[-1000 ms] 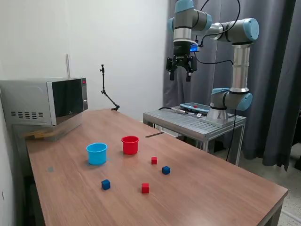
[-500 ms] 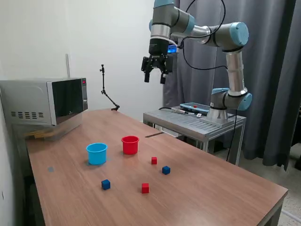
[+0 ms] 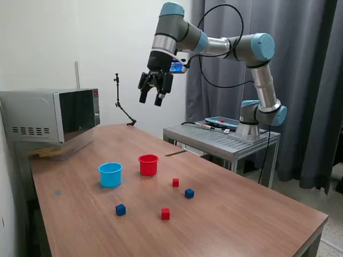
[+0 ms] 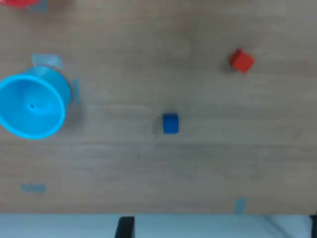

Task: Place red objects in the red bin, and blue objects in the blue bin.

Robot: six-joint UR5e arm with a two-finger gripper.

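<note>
Cubes (image 3: 165,213) well below raised claw (image 3: 151,98)

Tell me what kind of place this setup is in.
Probably a robotics lab or test room. The arm's base is bolted to a metal stand beside a wooden table, a microwave serves as a prop, and a dark curtain screens off the back.

Cubes well apart; microwave (image 3: 51,115) at table (image 3: 241,214) edge
</note>
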